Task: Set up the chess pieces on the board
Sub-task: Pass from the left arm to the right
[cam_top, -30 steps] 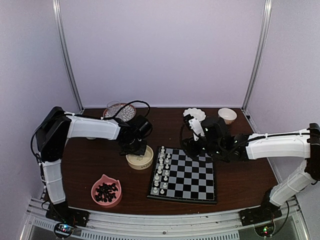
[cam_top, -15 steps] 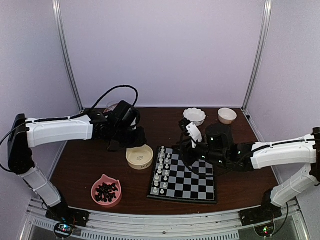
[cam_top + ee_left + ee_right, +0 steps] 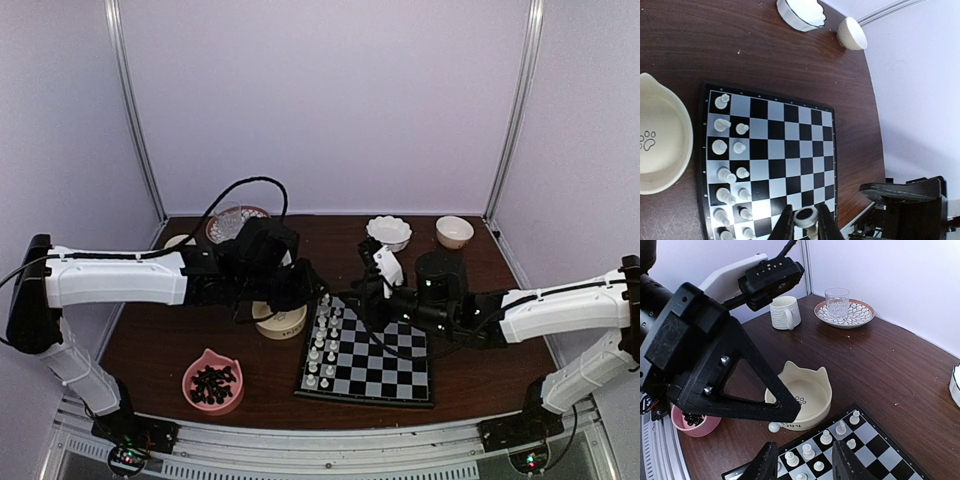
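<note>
Nearest, at the left of the table [image 3: 160, 330], a pink bowl [image 3: 188, 385] holds a heap of small dark pieces [image 3: 213, 383]; their kind cannot be told.

Right of it lies the chessboard [image 3: 385, 365], flat and square to the near edge. White chessmen [image 3: 720, 146] stand upright in two files along its left edge. The other squares in view are bare.

Just beyond, the left gripper [image 3: 805, 227] hangs above the table. In the top view it sits over the board's far left corner, beside a cream bowl [image 3: 285, 327]. Its jaws are closed on a single white chessman [image 3: 806, 216], held between the two fingers [image 3: 785, 226] and clear of the board. The type of piece cannot be told. The cream bowl has cat-ear points on its rim and paw prints inside, and stands just left of the board's far left corner.

The right gripper [image 3: 805, 462] hangs over the far part of the board, pointing toward the left gripper. Its jaws stand apart with nothing between them.

Farther back on the right, a scalloped white bowl [image 3: 388, 222] and a small bowl [image 3: 455, 231] stand near each other, well apart from the board. At far left a glass [image 3: 838, 301] stands upright on a patterned plate [image 3: 860, 315], with a ribbed white mug [image 3: 784, 313] near it.
</note>
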